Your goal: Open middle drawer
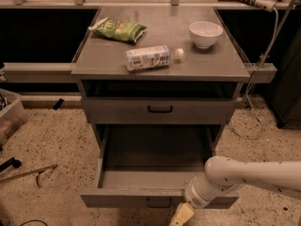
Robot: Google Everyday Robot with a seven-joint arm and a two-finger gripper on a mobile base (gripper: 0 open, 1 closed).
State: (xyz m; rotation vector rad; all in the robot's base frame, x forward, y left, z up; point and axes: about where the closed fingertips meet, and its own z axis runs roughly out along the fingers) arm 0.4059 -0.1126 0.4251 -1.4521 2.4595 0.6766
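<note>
Speckled floor [56, 145], gripper [181, 216] cropped below middle drawer [122, 199]

The grey cabinet top [211, 64] carries a green snack bag [118, 30] at ten o'clock, a white bowl [205, 34] at two o'clock and a labelled bottle [149, 57] lying flat toward six; the gripper [181, 215] hangs at five o'clock, over the speckled floor [51, 140]
</note>
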